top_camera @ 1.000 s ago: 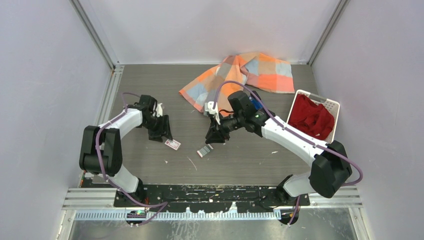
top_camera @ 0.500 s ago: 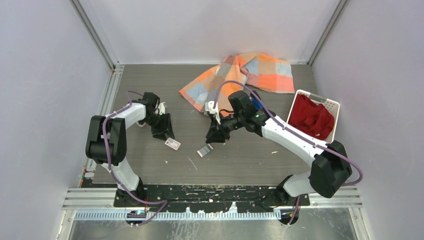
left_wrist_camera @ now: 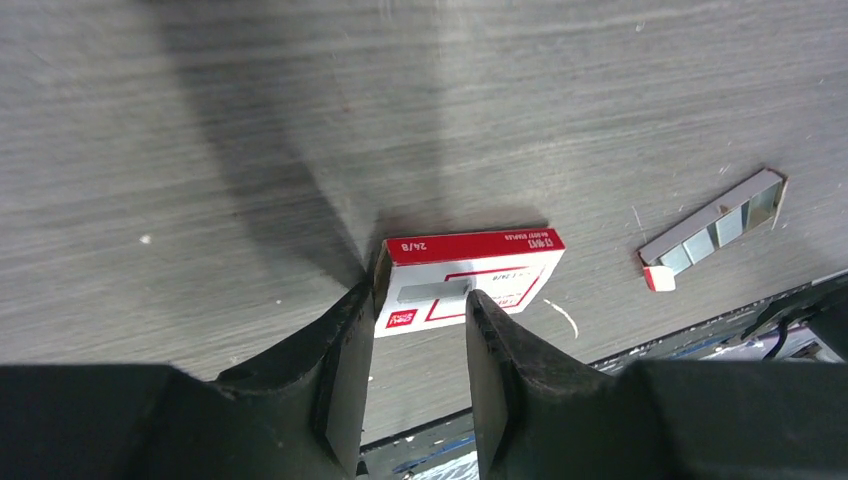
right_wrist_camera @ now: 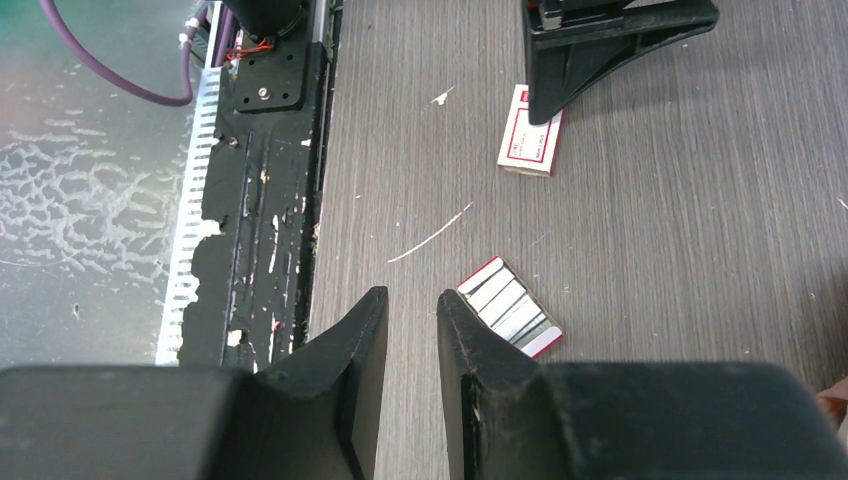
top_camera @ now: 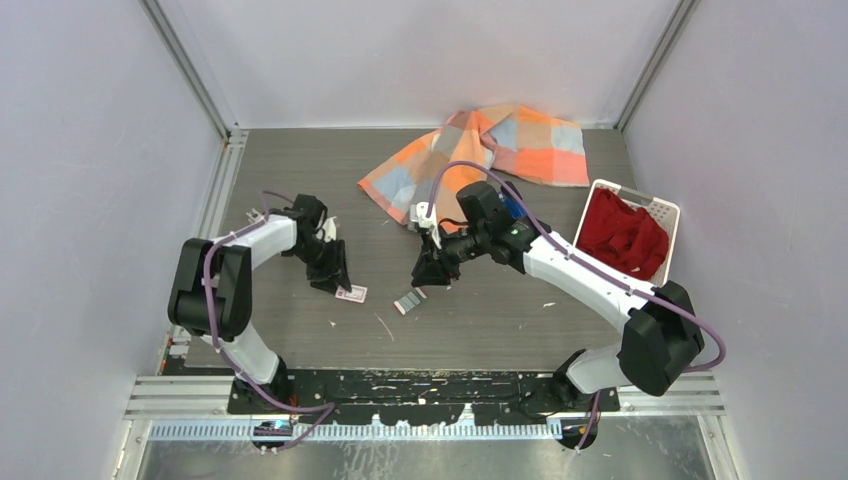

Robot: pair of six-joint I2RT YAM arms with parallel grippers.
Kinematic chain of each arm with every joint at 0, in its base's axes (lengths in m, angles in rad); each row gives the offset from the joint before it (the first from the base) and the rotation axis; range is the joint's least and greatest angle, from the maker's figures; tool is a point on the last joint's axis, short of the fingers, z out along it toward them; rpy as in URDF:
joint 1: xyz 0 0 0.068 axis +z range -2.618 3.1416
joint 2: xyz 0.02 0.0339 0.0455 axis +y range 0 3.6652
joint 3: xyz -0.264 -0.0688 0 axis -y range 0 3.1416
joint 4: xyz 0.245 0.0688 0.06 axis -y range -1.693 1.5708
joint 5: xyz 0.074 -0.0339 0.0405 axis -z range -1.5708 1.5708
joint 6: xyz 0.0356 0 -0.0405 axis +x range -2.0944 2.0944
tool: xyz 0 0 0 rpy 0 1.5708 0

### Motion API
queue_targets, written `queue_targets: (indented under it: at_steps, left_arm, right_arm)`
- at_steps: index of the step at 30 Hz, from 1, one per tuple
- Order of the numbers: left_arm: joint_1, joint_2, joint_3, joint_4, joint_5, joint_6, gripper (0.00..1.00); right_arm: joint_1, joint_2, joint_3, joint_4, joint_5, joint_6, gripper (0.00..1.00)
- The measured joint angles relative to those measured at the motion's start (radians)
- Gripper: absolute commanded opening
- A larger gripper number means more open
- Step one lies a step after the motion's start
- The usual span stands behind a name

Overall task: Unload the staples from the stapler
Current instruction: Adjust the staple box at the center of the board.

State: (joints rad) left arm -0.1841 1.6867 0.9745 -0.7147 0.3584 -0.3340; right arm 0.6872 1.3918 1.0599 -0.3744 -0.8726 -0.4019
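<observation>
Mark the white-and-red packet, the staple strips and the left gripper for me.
white-and-red packet [left_wrist_camera: 505, 272], left wrist view, on its printed top face.
staple strips [right_wrist_camera: 508, 305], right wrist view, on a middle silver strip.
left gripper [left_wrist_camera: 418, 296], left wrist view, midway between its fingertips.

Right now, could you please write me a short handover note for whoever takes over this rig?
Left gripper: open, empty, tips at the white-and-red packet.
Right gripper: narrowly open, empty, hovering beside the staples in an open tray.
Stapler: probably the blue thing behind the right arm, mostly hidden.
Done: cannot tell whether it has been emptied.
Left: find it, open it, take out its strip.
</observation>
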Motion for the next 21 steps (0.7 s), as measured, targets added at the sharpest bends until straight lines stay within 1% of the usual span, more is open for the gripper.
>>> queue_targets:
  at_steps: [5,7,10,14,15,17,18,19,21]
  left_arm:
    - [-0.033,-0.034,-0.036,-0.005,0.001,-0.019,0.40]
    - [-0.043,-0.049,-0.048,-0.004,0.001,-0.027,0.40]
    - [-0.051,-0.078,-0.058,-0.005,-0.006,-0.031,0.42]
    - [-0.052,-0.170,-0.059,-0.006,-0.055,-0.030,0.44]
    - [-0.052,-0.205,-0.059,-0.007,-0.069,-0.029,0.44]
    - [-0.052,-0.291,-0.059,-0.008,-0.085,-0.026,0.44]
    - [-0.052,-0.327,-0.058,-0.007,-0.087,-0.024,0.45]
    - [-0.052,-0.382,-0.058,-0.001,-0.085,-0.022,0.46]
    - [-0.051,-0.470,-0.059,0.017,-0.069,-0.017,0.54]
  right_arm:
    - [0.000,0.000,0.000,0.000,0.005,-0.011,0.36]
    - [0.000,0.000,-0.002,0.000,0.006,-0.018,0.40]
    - [0.000,0.000,-0.012,-0.001,0.007,-0.038,0.48]
    - [0.000,0.000,-0.026,-0.001,0.006,-0.088,0.62]
    - [0.000,0.000,-0.032,0.000,0.006,-0.114,0.66]
    - [0.000,0.000,-0.056,0.000,-0.005,-0.194,0.80]
    - [0.000,0.000,-0.078,0.000,-0.015,-0.262,0.87]
    - [0.000,-0.001,-0.109,-0.010,-0.026,-0.354,0.91]
    - [0.000,-0.001,-0.165,-0.033,-0.040,-0.500,0.92]
